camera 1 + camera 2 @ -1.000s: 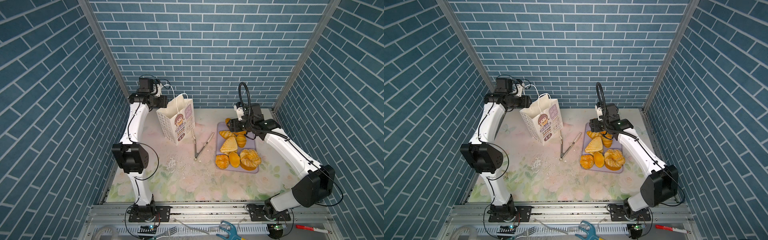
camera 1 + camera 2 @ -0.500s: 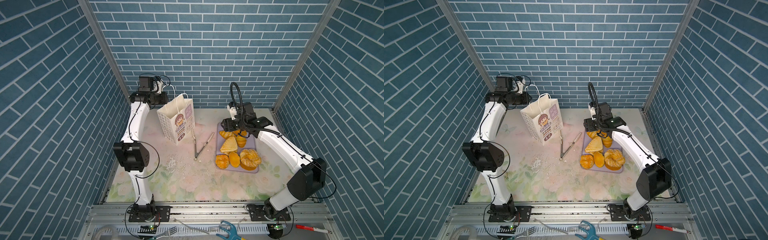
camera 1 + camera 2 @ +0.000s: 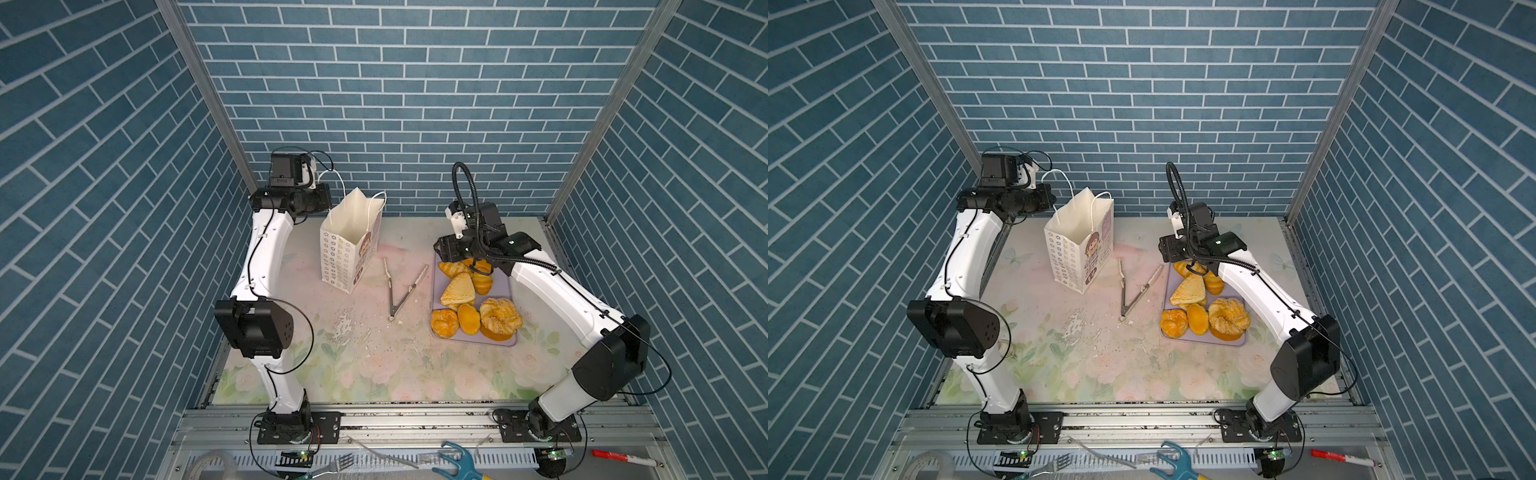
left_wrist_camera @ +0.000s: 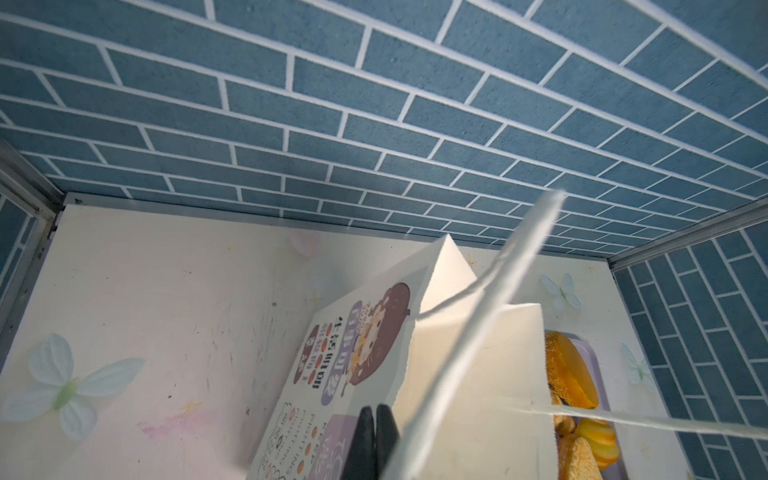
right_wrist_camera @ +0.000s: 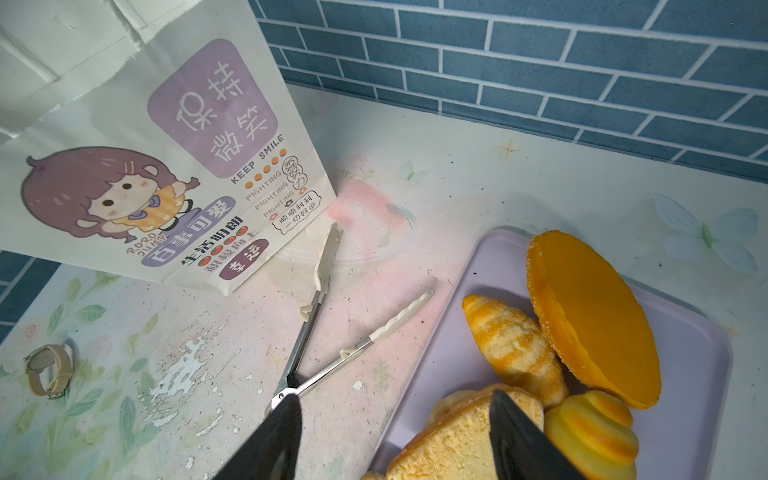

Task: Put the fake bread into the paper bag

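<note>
The white paper bag (image 3: 349, 245) (image 3: 1075, 249) stands open at the back left of the table, its cartoon girl print (image 5: 104, 195) facing the tray. My left gripper (image 3: 328, 198) (image 4: 376, 436) is shut at the bag's back rim. The cord handle (image 4: 498, 291) runs taut down to the base of its fingers. The fake bread lies on a lavender tray (image 3: 505, 286) (image 5: 698, 374): a triangle (image 3: 458, 289), a croissant (image 5: 511, 345), round buns (image 3: 444, 322) and a sugared twist (image 3: 500, 316). My right gripper (image 3: 446, 251) (image 5: 395, 444) hangs open above the triangle (image 5: 453, 440), holding nothing.
Metal tongs (image 3: 399, 291) (image 5: 316, 332) lie open between bag and tray. A wristwatch (image 5: 48, 370) lies on the table left of the tongs. Flaked paint (image 3: 345, 328) marks the middle. A fork (image 3: 332, 463), a blue tool (image 3: 457, 461) and a red marker (image 3: 623, 457) lie on the front rail.
The left gripper has closed at the bag's handle, and the cord loop has shifted slightly left. The right gripper has moved left over the back of the tray, its jaws narrowing a little.
</note>
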`<state>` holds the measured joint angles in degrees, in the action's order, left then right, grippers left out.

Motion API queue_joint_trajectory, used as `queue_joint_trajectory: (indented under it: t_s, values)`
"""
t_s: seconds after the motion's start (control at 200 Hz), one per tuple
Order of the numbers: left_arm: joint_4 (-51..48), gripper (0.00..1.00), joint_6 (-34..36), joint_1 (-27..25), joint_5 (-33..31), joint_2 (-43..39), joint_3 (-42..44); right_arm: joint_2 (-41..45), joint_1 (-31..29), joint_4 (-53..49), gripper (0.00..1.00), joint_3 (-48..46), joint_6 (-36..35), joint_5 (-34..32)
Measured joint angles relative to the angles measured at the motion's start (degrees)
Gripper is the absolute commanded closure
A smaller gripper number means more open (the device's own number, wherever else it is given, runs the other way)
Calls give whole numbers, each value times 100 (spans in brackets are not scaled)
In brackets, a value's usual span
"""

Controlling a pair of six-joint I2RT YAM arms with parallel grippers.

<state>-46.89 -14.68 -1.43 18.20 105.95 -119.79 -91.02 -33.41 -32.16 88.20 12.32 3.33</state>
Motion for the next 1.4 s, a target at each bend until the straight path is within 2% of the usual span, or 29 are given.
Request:
queue_joint_trajectory:
  t_s: [0.69, 0.935, 1.215, 1.34, 1.4]
  values:
    - [101, 100, -1038, 2, -234, -1296, 1624, 260, -81, -127, 30, -160, 46, 103]
    - [236, 100, -1261, 7, -223, -1545, 1939, -376, -739, -310, 29, 1154, -90, 437]
    - [350, 100, -1471, 7, -144, -1875, 2271, -1676, -1386, -348, 30, 2990, -404, 697]
    - [479, 100, -1563, 7, -105, -2118, 2594, -2100, -1451, -350, 35, 3414, -428, 680]
    - [546, 100, -1641, 7, -63, -2229, 2750, -2240, -1488, -350, 43, 3552, -428, 660]
